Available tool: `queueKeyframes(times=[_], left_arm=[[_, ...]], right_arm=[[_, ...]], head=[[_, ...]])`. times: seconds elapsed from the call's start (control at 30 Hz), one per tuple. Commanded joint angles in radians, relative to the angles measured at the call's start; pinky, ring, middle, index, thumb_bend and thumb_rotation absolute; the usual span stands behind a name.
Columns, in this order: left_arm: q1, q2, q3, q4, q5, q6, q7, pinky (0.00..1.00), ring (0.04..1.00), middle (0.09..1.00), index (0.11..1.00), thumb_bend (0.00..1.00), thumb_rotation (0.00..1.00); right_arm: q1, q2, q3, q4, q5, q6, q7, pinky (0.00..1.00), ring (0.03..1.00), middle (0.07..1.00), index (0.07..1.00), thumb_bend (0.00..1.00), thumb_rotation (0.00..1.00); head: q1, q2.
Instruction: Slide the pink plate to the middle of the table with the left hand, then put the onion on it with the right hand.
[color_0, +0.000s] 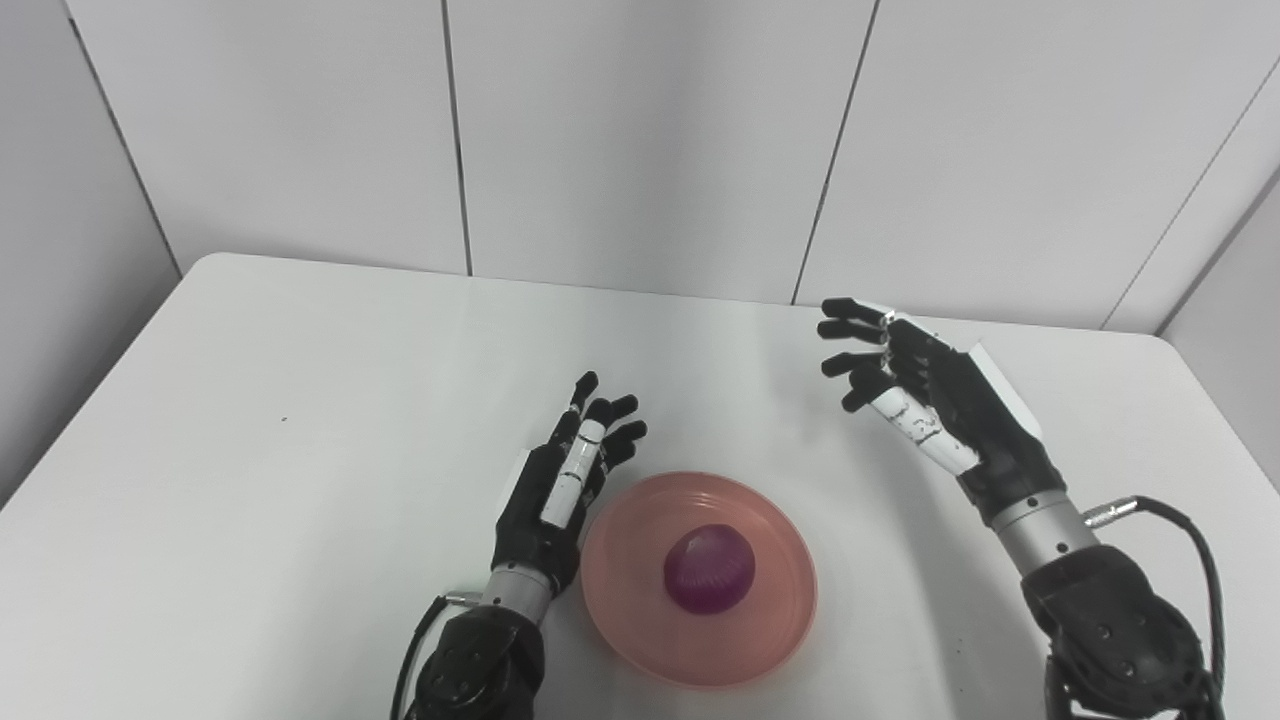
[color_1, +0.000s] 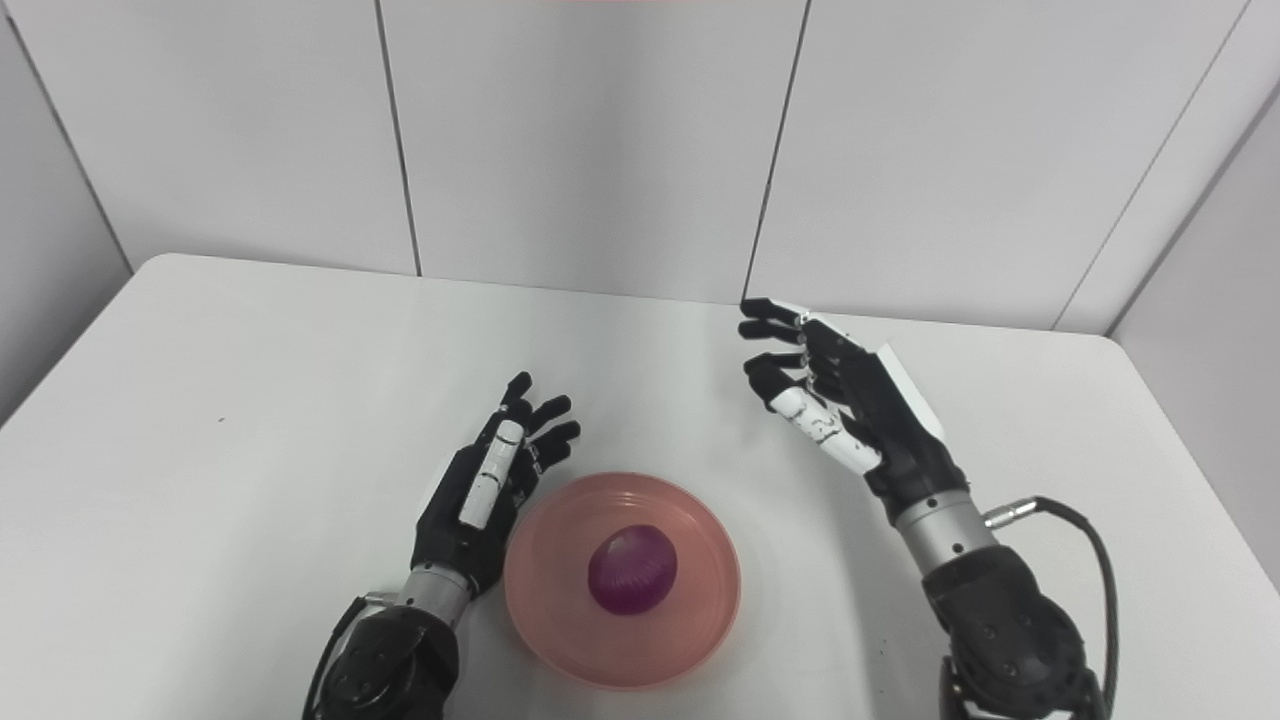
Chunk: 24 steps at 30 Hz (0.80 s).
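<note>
The pink plate (color_0: 770, 620) sits on the white table near the front edge, about midway across. The purple onion (color_0: 709, 568) lies in the middle of the plate. My left hand (color_0: 565, 480) is open, fingers stretched forward, resting right beside the plate's left rim. My right hand (color_0: 915, 395) is open and empty, raised above the table to the right of and behind the plate, fingers pointing left. Both hands are apart from the onion.
The white table (color_0: 300, 420) has rounded far corners and ends at grey wall panels (color_0: 640, 140) behind. A black cable (color_0: 1190, 560) loops off my right forearm near the table's right side.
</note>
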Motion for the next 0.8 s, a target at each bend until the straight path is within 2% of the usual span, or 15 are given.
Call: queueKeyframes(times=[0.0,0.27,0.5,0.6,0.67,0.77], left_arm=[[-0.017,-0.008,-0.004,0.0,0.004,-0.002,-0.007,0.91,0.829,0.873,0.983,0.62,0.79],[-0.017,-0.015,0.005,-0.002,-0.008,0.006,-0.007,0.9,0.815,0.864,0.979,0.63,0.77],[-0.021,-0.012,0.002,-0.002,0.002,0.003,-0.005,0.93,0.824,0.878,0.982,0.62,0.79],[-0.025,-0.012,0.004,0.002,0.001,-0.001,-0.006,0.93,0.822,0.883,0.986,0.63,0.79],[-0.026,-0.011,0.005,0.001,0.0,0.001,-0.006,0.93,0.821,0.882,0.984,0.64,0.78],[-0.028,-0.01,0.006,0.001,0.007,0.002,-0.001,0.91,0.817,0.877,0.976,0.64,0.78]], right_arm=[[-0.003,-0.003,0.015,-0.002,0.006,-0.031,-0.034,0.55,0.689,0.771,0.816,0.83,0.89],[0.027,-0.005,0.045,0.028,0.031,-0.063,-0.079,0.61,0.732,0.798,0.837,0.81,0.94],[0.044,0.0,0.051,0.054,0.075,-0.09,-0.1,0.64,0.753,0.818,0.842,0.81,0.94],[0.056,0.03,0.04,0.07,0.108,-0.096,-0.128,0.66,0.774,0.828,0.837,0.82,0.92],[0.069,0.062,0.025,0.101,0.151,-0.122,-0.152,0.7,0.789,0.835,0.841,0.78,0.9],[0.082,0.097,0.005,0.154,0.191,-0.161,-0.186,0.75,0.813,0.846,0.848,0.79,0.89]], head=[[0.001,0.0],[0.002,-0.001],[0.006,-0.001],[0.007,-0.001],[0.008,-0.001],[0.007,-0.002]])
